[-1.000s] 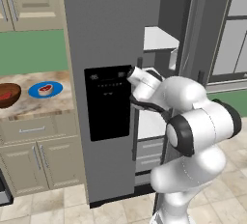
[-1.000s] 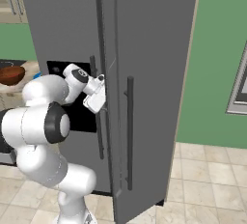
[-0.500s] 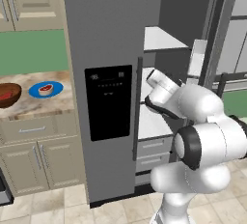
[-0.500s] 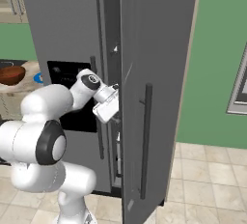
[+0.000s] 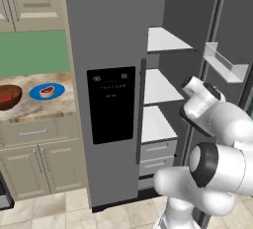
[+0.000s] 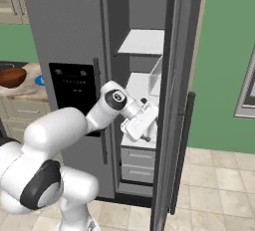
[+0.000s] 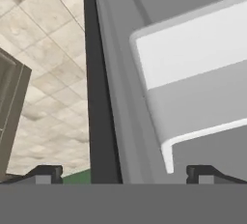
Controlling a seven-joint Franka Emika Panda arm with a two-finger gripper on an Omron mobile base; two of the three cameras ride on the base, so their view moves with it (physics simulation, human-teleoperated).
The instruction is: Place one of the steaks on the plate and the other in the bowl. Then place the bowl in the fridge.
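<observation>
We see the hand [image 6: 144, 125] spread wide and empty, just inside the open fridge [image 5: 108, 75] by its door; far off to its left, the bowl [image 5: 10, 97] and plate [image 5: 47, 91] sit on the bench [image 5: 39, 112], each holding a steak

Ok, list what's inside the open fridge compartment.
The fridge shows white shelves, bare where visible, and drawers below. Drawer contents and the part behind the arm stay hidden.
</observation>
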